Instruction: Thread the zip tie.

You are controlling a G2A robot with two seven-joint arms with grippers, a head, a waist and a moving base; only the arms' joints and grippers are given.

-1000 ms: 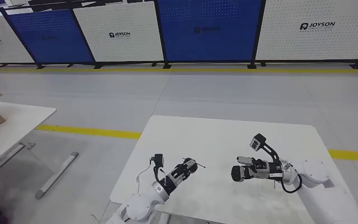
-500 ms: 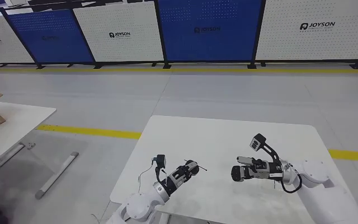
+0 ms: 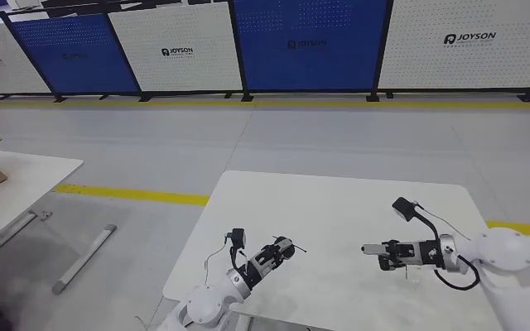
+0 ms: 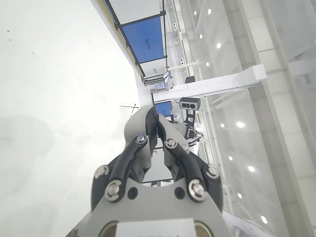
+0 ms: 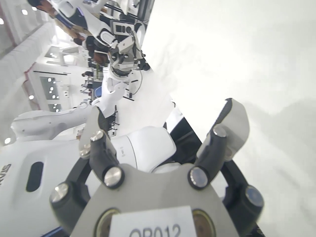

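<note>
Left gripper [image 3: 282,246] pinched shut on thin black zip tie [image 3: 296,246]. Short free end pokes past fingertips, long axis roughly toward right gripper [image 3: 370,247]. Right gripper empty, jaws spread wide, facing left gripper, well apart across white table [image 3: 331,194]. Both hover over table's near half. Tie sits in left grip, so right likely must close gap to meet free end. Hard to make out: tie's head, any loop, exact pinch point behind fingers.

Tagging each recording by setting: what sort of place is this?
Probably a factory-style hall or robot test floor: pegboard partition panels fence the area, a yellow floor line marks it off, and rows of ceiling lights hang high overhead.
</note>
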